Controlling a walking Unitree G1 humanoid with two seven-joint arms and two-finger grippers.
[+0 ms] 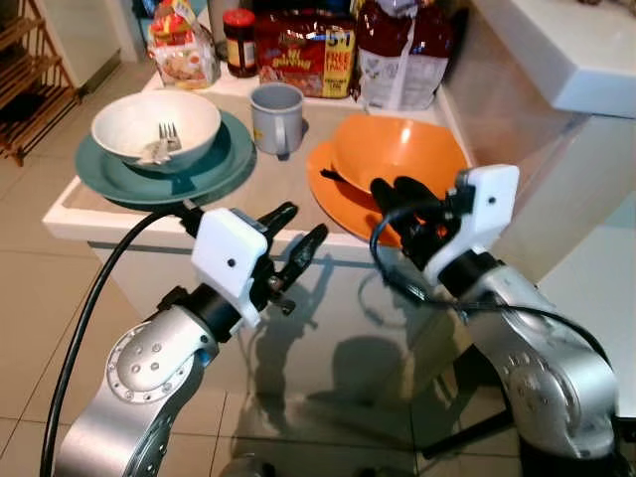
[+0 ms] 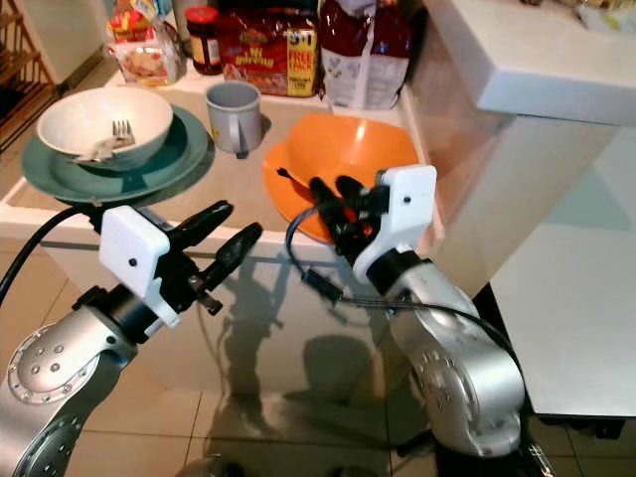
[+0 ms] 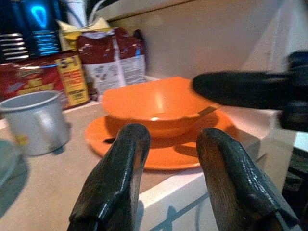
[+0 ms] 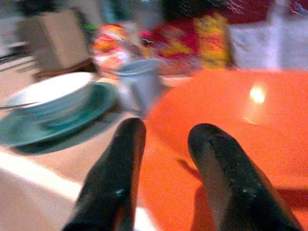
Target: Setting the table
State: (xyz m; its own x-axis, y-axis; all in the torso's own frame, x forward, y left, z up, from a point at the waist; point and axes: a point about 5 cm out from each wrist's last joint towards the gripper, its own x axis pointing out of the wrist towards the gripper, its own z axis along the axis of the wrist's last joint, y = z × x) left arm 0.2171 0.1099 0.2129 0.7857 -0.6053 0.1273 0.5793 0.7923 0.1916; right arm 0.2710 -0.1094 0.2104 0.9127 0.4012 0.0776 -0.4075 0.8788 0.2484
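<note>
On the beige counter (image 1: 273, 184) an orange bowl (image 1: 397, 149) sits on an orange plate (image 1: 320, 171); a dark utensil (image 1: 333, 177) leans against the bowl. To the left, a white bowl (image 1: 149, 119) holding a fork (image 1: 167, 134) rests on a teal plate (image 1: 224, 164). A grey mug (image 1: 276, 117) stands between the two sets. My right gripper (image 1: 394, 185) is open at the near rim of the orange bowl (image 4: 250, 110). My left gripper (image 1: 303, 221) is open and empty, hovering at the counter's front edge and pointing toward the orange plate (image 3: 168, 154).
Food bags (image 1: 402, 50), a red box (image 1: 303, 50) and a jar (image 1: 239, 40) line the counter's back. A white ledge (image 1: 566, 50) rises close on the right. A wooden rack (image 1: 25, 79) stands far left on the tiled floor (image 1: 40, 318).
</note>
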